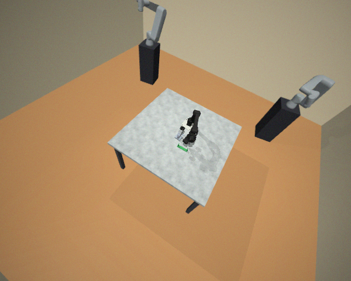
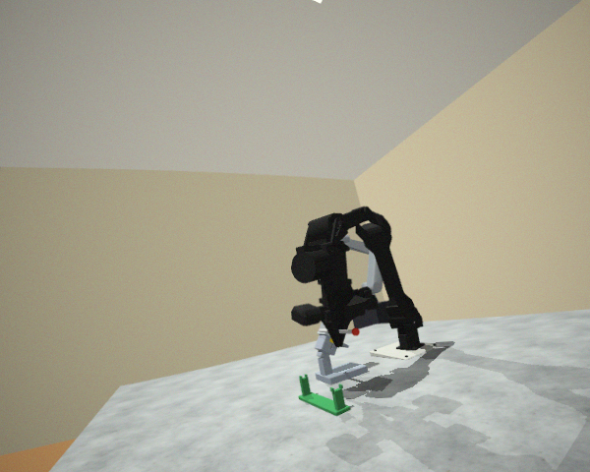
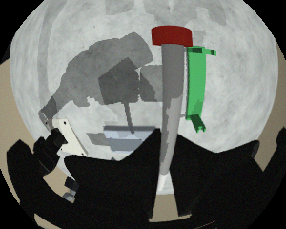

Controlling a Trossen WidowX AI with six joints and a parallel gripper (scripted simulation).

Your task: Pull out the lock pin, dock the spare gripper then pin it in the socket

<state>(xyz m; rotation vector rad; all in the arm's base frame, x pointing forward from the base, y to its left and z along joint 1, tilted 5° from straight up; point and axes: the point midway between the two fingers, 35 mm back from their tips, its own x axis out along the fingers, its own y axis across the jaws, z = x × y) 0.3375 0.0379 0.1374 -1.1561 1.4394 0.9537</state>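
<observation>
The lock pin, a grey shaft [image 2: 346, 331] [image 3: 173, 86] with a red head [image 2: 355, 331] [image 3: 172, 35], is held roughly level in the air. My gripper [image 2: 338, 342] [image 3: 161, 133] is shut on its shaft, above the table and close to the mount. The light blue-grey mount [image 2: 335, 375] [image 3: 124, 138] stands on the table with an upright part and a small yellow mark near its top. My fingers partly cover that top, so I cannot tell what sits in the socket or make out the spare gripper. The green cradle [image 1: 182, 147] [image 2: 323, 402] [image 3: 196, 86] holds nothing between its two notched posts.
The arm's white base plate [image 1: 186, 123] [image 2: 386, 352] [image 3: 69, 135] is behind the mount. The green cradle's posts stand up in front of the mount. Two grey arms [image 1: 159, 24] [image 1: 317, 84] stand on dark pedestals away from the table.
</observation>
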